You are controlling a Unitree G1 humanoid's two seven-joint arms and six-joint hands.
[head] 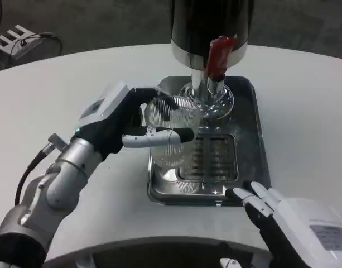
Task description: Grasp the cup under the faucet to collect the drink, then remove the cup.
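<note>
A clear ribbed glass cup [169, 129] is held in the air over the left side of the steel drip tray [247, 134]. My left hand [121, 120] wraps around it from the left, fingers at its rim and thumb across its front. The dispenser [211, 28], black and chrome, stands at the tray's back; its red tap handle [218, 56] and chrome spout [211, 89] are just right of the cup. My right hand [290, 223] hovers at the tray's front right corner, fingers spread and holding nothing.
A slotted grate [211, 157] lies in the tray's middle, to the right of the cup. The white round table [59, 84] stretches to the left and right of the tray. Its front edge runs just below my arms.
</note>
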